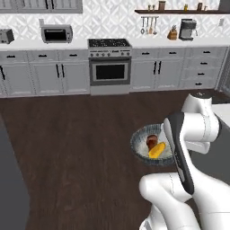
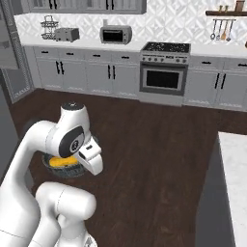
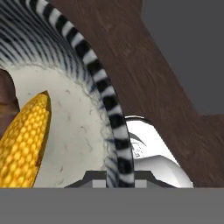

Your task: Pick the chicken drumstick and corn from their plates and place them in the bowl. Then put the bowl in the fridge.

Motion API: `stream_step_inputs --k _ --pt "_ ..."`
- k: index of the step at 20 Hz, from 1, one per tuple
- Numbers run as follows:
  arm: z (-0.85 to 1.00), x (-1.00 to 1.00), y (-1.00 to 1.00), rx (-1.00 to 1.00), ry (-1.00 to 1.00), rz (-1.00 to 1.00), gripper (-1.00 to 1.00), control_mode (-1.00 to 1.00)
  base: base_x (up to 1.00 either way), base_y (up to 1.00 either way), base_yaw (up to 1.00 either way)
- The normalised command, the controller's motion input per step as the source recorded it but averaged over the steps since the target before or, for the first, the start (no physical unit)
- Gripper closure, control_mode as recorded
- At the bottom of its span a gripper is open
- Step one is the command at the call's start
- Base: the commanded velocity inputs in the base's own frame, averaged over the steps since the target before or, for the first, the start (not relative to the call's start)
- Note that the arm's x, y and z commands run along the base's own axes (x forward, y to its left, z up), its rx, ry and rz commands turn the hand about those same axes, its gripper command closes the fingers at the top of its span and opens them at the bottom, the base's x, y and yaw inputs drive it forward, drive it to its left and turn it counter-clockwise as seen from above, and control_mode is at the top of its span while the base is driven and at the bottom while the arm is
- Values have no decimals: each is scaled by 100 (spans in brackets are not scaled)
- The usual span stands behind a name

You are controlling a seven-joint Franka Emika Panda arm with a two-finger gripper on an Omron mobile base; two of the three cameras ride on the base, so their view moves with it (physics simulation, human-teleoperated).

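My gripper (image 3: 114, 178) is clamped on the rim of the bowl (image 1: 140, 143), one finger inside, one outside the ribbed wall. The bowl hangs above the dark wood floor (image 1: 76, 143), carried in front of my arm. Corn (image 1: 157, 150) and chicken drumstick (image 1: 152, 140) both lie inside it, side by side and touching, the drumstick on the far side. In the hand view the corn (image 3: 24, 140) rests on the pale speckled interior with the drumstick (image 3: 8, 94) just behind it. Stove (image 1: 110, 65) and grey cabinets (image 1: 45, 72) sit along the far wall.
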Motion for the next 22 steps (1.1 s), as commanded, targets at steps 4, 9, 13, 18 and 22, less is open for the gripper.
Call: stream_step_inputs --k 4,9,13,18,22 --pt "0 0 0 0 0 0 100 100 100 68 0" --pt "0 0 0 0 0 0 100 100 100 53 0" --pt "0 0 0 0 0 0 100 100 100 39 0" --pt "0 0 0 0 0 0 100 100 100 28 2" --pt "0 0 0 0 0 0 100 100 100 30 6"
